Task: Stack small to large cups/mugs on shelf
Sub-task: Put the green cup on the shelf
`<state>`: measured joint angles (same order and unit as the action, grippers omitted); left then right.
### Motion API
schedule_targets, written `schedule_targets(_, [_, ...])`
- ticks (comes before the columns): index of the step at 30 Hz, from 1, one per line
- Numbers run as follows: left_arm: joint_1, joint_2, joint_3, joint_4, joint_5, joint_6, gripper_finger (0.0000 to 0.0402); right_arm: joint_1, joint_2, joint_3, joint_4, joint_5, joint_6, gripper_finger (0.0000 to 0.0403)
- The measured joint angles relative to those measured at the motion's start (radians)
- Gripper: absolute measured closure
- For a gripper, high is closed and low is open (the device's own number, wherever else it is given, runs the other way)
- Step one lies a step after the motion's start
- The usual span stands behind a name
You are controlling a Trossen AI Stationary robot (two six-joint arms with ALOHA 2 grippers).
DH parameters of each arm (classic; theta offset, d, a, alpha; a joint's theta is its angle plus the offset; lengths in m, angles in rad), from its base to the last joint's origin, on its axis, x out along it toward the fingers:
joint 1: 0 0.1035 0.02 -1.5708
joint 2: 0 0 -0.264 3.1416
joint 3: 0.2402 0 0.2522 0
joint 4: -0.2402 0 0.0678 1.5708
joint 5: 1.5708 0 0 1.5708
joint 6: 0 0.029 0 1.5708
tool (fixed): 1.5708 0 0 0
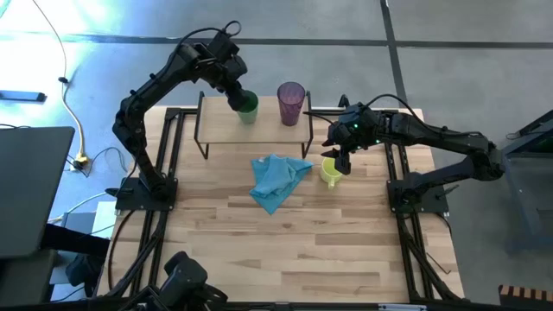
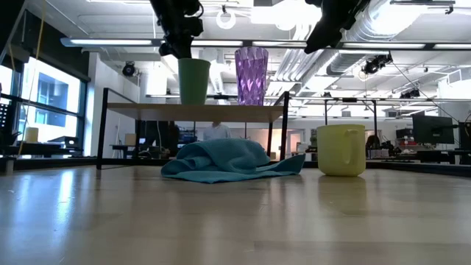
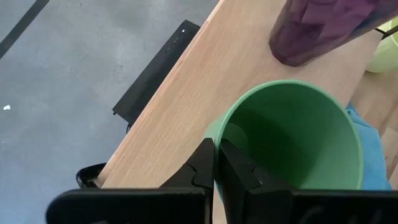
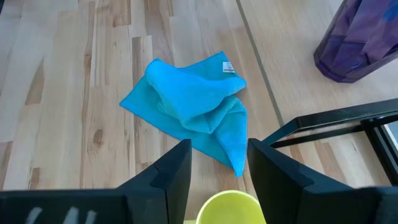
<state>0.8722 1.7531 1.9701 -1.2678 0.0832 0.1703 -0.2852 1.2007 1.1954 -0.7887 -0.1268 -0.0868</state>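
We have the left gripper (image 3: pixel 214 165) pinching the rim of the green handleless plastic cup (image 1: pixel 248 106), which seems to rest on the low light-wood shelf (image 1: pixel 268 121) beside the translucent purple ribbed tumbler (image 1: pixel 291 102). The right gripper (image 4: pixel 217 165), fingers spread, hovers above the short yellow mug (image 1: pixel 331 170) on the table. We should lower squarely over its rim, clear of the handle, before pinching.

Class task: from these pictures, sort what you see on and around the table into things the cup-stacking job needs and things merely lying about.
Belongs to the job:
green cup, on the shelf, left gripper shut on its rim
purple tumbler, on the shelf
yellow mug, on the table, right gripper open above it

Just lying about:
blue cloth
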Motion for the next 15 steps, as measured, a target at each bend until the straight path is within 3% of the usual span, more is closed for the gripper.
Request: schedule_targets(15, [0.0,0.0,0.0,0.0,0.022,-0.016,0.0401,0.0,0.0,0.0,-0.011,0.0,0.019,0.0253])
